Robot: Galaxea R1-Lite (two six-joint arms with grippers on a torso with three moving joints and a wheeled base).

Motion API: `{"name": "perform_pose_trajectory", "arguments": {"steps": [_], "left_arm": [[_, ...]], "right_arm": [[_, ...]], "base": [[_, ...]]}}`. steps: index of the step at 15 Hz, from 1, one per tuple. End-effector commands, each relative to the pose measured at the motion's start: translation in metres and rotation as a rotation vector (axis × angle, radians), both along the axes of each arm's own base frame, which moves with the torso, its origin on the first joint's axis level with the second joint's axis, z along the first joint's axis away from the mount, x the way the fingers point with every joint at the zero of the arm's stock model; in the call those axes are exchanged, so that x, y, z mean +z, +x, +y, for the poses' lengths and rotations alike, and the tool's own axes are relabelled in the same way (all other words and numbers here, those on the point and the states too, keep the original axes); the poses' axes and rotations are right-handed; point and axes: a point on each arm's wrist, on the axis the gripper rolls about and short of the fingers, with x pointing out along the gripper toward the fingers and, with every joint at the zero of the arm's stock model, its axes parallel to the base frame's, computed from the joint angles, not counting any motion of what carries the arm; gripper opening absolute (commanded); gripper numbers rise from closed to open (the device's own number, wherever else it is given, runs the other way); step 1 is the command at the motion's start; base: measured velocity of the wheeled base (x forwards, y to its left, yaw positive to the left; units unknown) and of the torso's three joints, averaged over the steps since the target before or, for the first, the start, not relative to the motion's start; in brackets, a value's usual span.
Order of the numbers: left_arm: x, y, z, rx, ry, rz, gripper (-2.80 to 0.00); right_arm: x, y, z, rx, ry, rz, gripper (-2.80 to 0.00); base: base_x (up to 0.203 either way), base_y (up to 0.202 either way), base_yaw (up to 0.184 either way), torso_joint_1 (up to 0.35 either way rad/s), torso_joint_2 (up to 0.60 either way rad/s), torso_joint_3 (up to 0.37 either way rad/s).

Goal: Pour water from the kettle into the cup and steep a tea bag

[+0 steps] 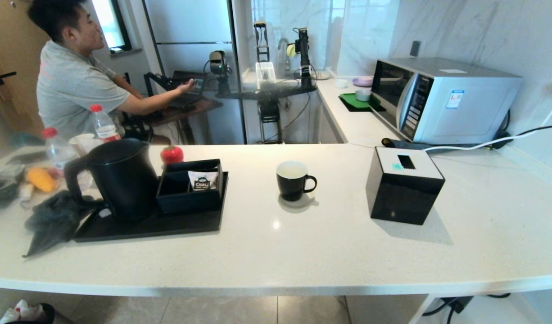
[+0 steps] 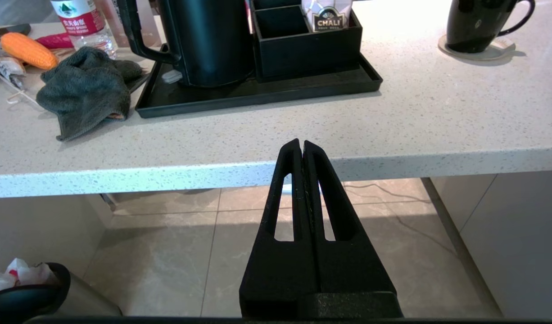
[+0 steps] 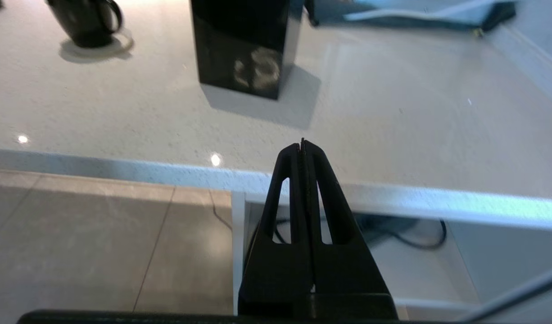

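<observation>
The tall matte-black kettle (image 1: 123, 175) (image 2: 208, 40) stands on a black tray (image 1: 168, 227) (image 2: 258, 92) at the counter's left. The black cup (image 1: 293, 180) (image 2: 476, 22) (image 3: 82, 20) with a white inside sits on a coaster mid-counter, its handle toward the right. No tea bag on a string shows; only a white "CHALI" sachet (image 1: 202, 181) (image 2: 328, 15) stands in a black organiser box (image 1: 190, 186). My left gripper (image 2: 301, 143) is shut and empty, above counter height and in front of the counter edge. My right gripper (image 3: 302, 144) is shut and empty too, off the counter's front edge. Neither shows in the head view.
A black tissue box (image 1: 404, 184) (image 3: 244, 45) stands right of the cup. A dark cloth (image 1: 55, 218) (image 2: 89, 87), bottles (image 1: 102, 123) and a corn cob (image 1: 41, 178) lie left of the tray. A microwave (image 1: 442, 99) sits back right; a person (image 1: 78, 76) sits behind.
</observation>
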Motion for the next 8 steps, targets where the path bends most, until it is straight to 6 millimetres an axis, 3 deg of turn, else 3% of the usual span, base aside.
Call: {"name": "perform_pose_trajectory", "arguments": {"steps": [1, 5, 8], "left_arm": [[0.0, 0.0, 0.0, 0.0, 0.0, 0.0, -2.8], [0.0, 0.0, 0.0, 0.0, 0.001, 0.0, -2.8], [0.0, 0.0, 0.0, 0.0, 0.001, 0.0, -2.8]], "right_arm": [[-0.012, 0.0, 0.0, 0.057, -0.008, -0.11, -2.8], [-0.027, -0.022, -0.001, 0.059, -0.016, -0.215, -2.8], [-0.037, -0.023, -0.004, -0.064, -0.018, -0.137, -2.8]], "base": [[0.0, 0.0, 0.0, 0.0, 0.0, 0.0], [0.0, 0.0, 0.0, 0.0, 0.0, 0.0], [0.0, 0.0, 0.0, 0.0, 0.0, 0.0]]}}
